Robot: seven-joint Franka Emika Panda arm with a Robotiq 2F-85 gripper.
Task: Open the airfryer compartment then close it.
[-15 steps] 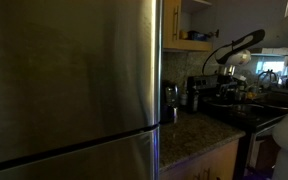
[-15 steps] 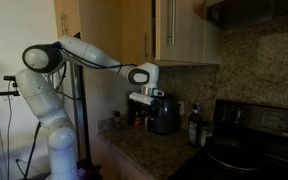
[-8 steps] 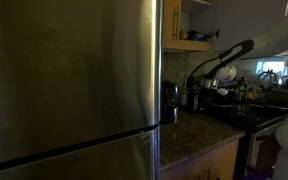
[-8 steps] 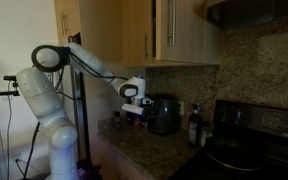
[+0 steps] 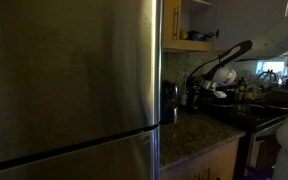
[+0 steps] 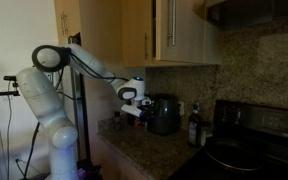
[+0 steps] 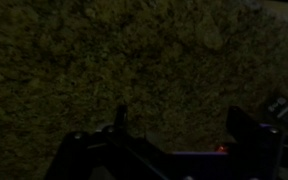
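Granite counter [image 6: 144, 148]: airfryer [image 6: 165, 115] stands just beside the tool [image 6: 134, 114].

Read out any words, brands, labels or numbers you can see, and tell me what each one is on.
None can be read.
Air fryer: any brand or panel marking is too dark and small.
Fridge door: plain steel, no writing shows.
Bottle: label too small to read.
Wrist view: dark object at the right edge has pale printed marks, too small to read.
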